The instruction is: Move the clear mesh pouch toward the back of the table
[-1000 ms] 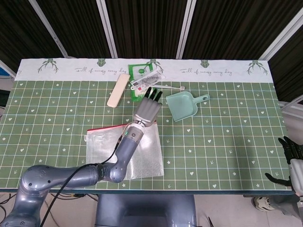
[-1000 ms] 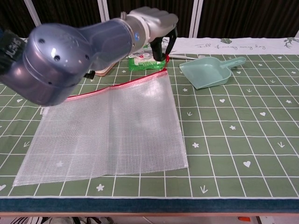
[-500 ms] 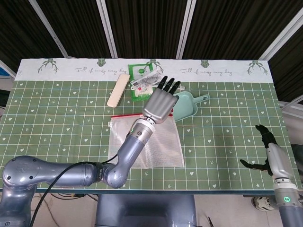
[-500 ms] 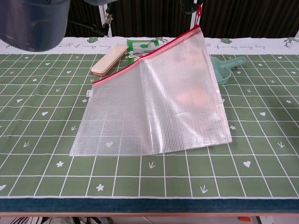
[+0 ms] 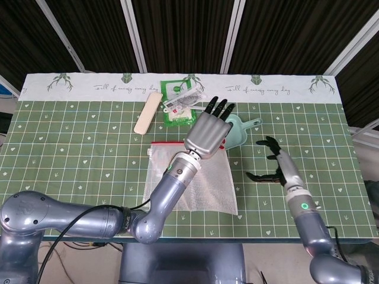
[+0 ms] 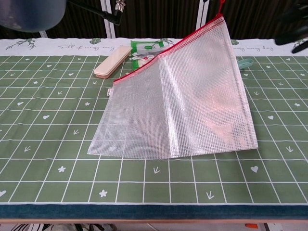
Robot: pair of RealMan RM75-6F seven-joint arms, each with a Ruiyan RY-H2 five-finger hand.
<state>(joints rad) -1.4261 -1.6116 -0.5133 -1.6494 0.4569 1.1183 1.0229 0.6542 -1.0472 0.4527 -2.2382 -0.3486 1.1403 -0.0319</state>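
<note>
On the far left of what matters, a beige case [image 5: 148,112] lies near the back edge of the table [image 5: 71,165], its long side running front to back. Just right of it sits a green packet [image 5: 177,94] with some white wrappers [image 5: 183,103] on top.

My left hand [image 5: 206,134] comes next. It holds the mesh pouch [image 6: 178,106] by its red-zippered top corner; the chest view shows that corner lifted high while the lower edge rests on the table, so the pouch hangs tilted, its zipper edge sloping down to the left. Where my fingers [image 5: 216,106] meet the corner is cut off at the top of that view, so I cannot tell how they clamp it, only that the pouch hangs from there. The pouch lies below and toward me from this hand, in the middle of the table, and the back strip lies straight ahead.

Just right of my left hand is the green dustpan [image 5: 240,127], partly hidden by it, handle pointing right. I judge that the dustpan and the packet crowd the spot where the pouch should land, so I would carry it over or between them.

Further right, my right hand [image 5: 273,163] hovers above the table with fingers spread, holding nothing, near the pouch's right edge but apart from it.
</note>
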